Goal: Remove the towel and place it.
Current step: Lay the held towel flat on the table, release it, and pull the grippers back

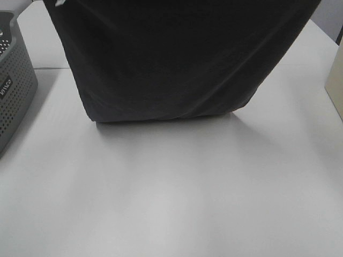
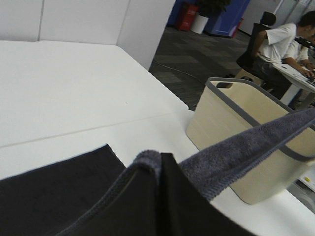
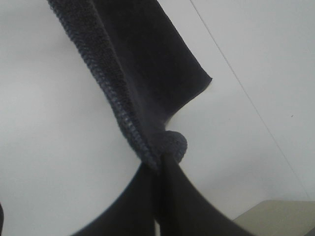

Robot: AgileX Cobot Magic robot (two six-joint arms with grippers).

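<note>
Closest to the left wrist camera, the left gripper [image 2: 158, 169] is clenched: its dark fingers [image 2: 187, 211] are pressed together over a folded hem of the towel [image 2: 236, 147]. From that pinch a band of gray-blue terry runs away taut, crossing in front of a beige bin [image 2: 231, 123] with a gray rim. A darker panel of the cloth hangs to the other side of the fingers.

The right gripper [image 3: 160, 169] is clamped too. Its fingers [image 3: 197, 211] meet on a bunched knot of the stitched edge, and the cloth [image 3: 142, 64] spreads out from there over the white surface.

In the high view neither gripper shows. The towel [image 1: 182, 59] hangs between them as a wide dark sheet filling the upper middle of the view. It narrows downward to a folded lower edge that reaches the white table [image 1: 171, 203] and seems to touch it. A gray perforated basket [image 1: 16, 80] stands at the left edge of the table, apart from the cloth. The bin's [image 1: 337, 80] beige side shows at the right edge, also clear of it.
</note>
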